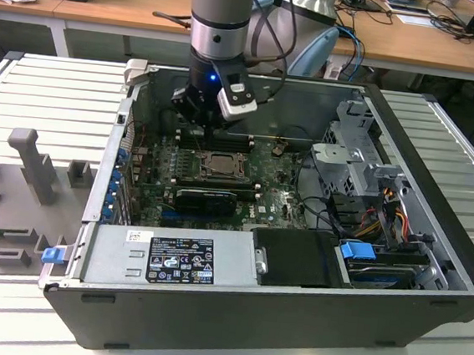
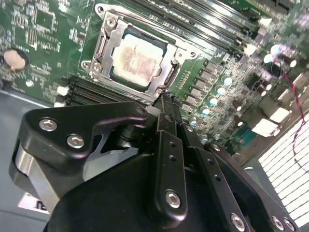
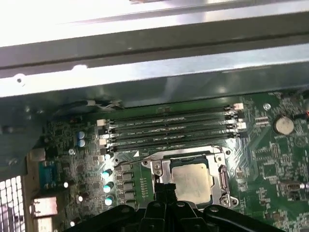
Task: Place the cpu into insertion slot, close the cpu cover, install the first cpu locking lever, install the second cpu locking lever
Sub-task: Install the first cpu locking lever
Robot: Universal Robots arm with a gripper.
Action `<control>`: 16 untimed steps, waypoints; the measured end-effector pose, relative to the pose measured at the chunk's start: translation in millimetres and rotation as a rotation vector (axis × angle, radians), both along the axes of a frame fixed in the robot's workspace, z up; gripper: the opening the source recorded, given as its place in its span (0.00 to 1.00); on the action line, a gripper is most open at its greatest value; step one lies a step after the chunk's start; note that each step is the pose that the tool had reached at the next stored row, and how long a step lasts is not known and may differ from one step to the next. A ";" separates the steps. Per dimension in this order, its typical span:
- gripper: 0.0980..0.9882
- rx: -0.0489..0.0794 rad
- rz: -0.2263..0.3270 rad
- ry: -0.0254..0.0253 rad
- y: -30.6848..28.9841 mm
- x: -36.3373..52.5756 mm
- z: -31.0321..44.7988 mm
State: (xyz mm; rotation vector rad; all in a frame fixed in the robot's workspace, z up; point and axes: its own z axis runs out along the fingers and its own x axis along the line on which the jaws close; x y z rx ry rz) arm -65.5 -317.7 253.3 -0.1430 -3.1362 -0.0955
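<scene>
The cpu (image 2: 137, 58) lies flat in the insertion slot (image 1: 208, 173) on the green motherboard, its pale metal face up. The silvery cpu cover (image 2: 110, 48) lies down around the chip, framing it in both wrist views. A thin lever wire (image 3: 137, 155) runs along the socket's edge beside the memory slots. My gripper (image 2: 166, 99) hangs just above the socket's edge, fingers shut together with nothing between them. In the exterior view the gripper (image 1: 212, 131) stands over the far side of the socket, inside the open computer case. In the first wrist view its tip (image 3: 163, 187) is beside the cpu (image 3: 192, 180).
Long black memory slots (image 3: 169, 125) run right behind the socket. A coin battery (image 3: 283, 124) sits on the board. The case walls (image 1: 254, 83) close in the work area, with the power supply (image 1: 170, 259) in front and a drive cage with cables (image 1: 356, 160) at the exterior view's right.
</scene>
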 end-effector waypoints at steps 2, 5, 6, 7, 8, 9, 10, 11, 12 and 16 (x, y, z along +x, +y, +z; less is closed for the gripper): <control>0.01 -0.005 0.027 0.0003 -0.1 -0.7 0.2; 0.01 -0.005 0.033 -0.0002 -0.1 -7.3 0.1; 0.01 -0.005 0.033 -0.0018 -0.1 -14.2 0.1; 0.01 -0.005 0.033 -0.0035 0.0 -19.4 0.1; 0.01 -0.005 0.033 -0.0050 0.0 -23.2 0.1; 0.01 -0.006 0.033 -0.0070 0.0 -28.2 0.1; 0.01 -0.005 0.033 -0.0085 0.0 -32.1 0.1; 0.01 -0.006 0.033 -0.0120 0.0 -40.7 0.1; 0.01 -0.006 0.033 -0.0149 0.3 -46.6 0.1; 0.01 -0.008 0.034 -0.0194 14.3 -51.7 0.0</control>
